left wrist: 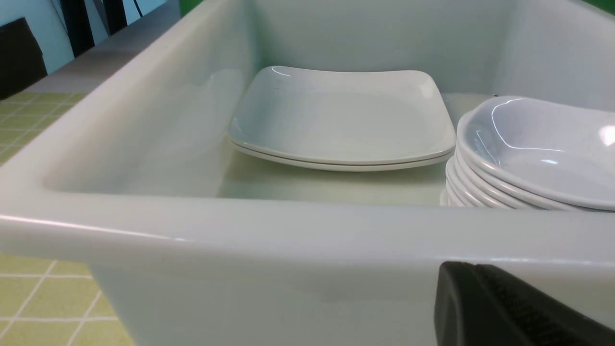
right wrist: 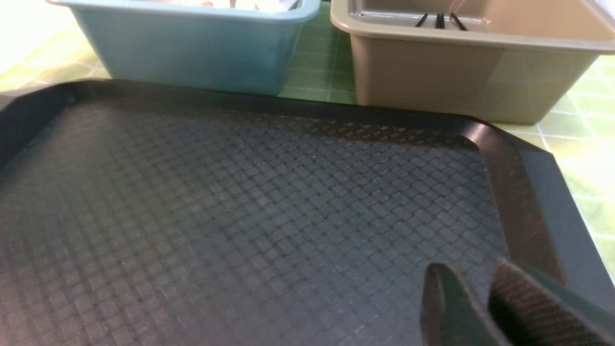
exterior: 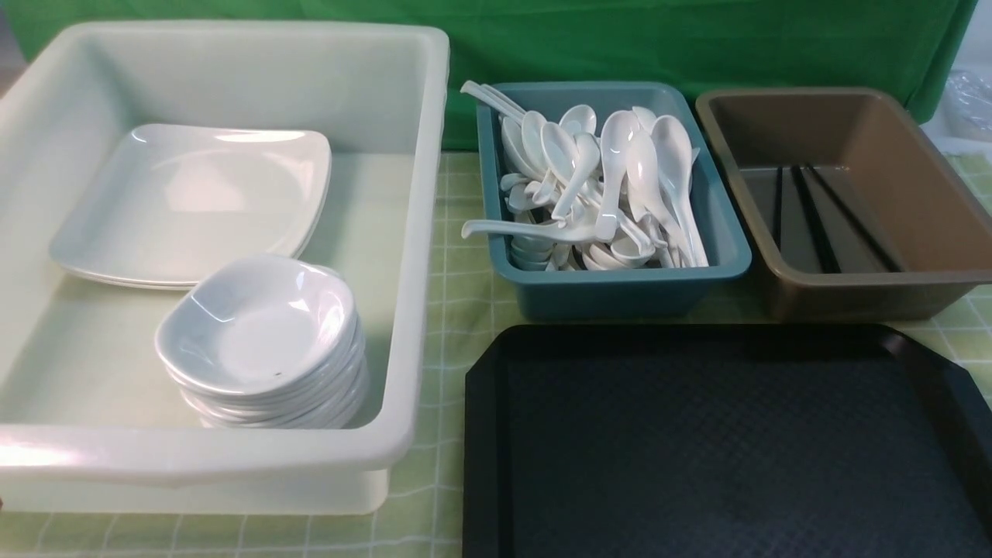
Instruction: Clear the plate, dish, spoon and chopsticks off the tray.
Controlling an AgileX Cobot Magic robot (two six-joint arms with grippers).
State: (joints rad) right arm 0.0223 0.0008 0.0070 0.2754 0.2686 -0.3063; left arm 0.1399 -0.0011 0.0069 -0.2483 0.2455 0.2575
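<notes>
White tub [exterior: 422, 232]: on my left side, biggest thing here, holding the stacked crockery.
Tray [exterior: 721, 442]: in front of my right arm, its textured floor bare wherever I can see it; I judge the clearing done.
Plate [exterior: 190, 201]: in the white tub, top of a short stack toward the far wall.
Brown tub [exterior: 926, 178]: beyond the tray's far right corner.
Teal tub [exterior: 620, 291]: beyond the tray's far edge, between the white and brown tubs.
Dish [exterior: 260, 322]: top of a tall stack in the white tub's near part, just beside the plates.
Chopsticks [exterior: 814, 221]: on the brown tub's floor, long axis running away from me.
Spoon: somewhere in the teal tub's heap of spoons [exterior: 612, 186]; I cannot pick it out.
My left claw [left wrist: 509, 307]: outside the white tub's near wall, fingers together, empty.
My right claw [right wrist: 473, 307]: low over the tray's near right part, fingers slightly apart, holding nothing.
Relation: chopsticks lie ahead of my right claw, past the tray's far rim; the right arm is nearer them, the left nearer plate and dish.
</notes>
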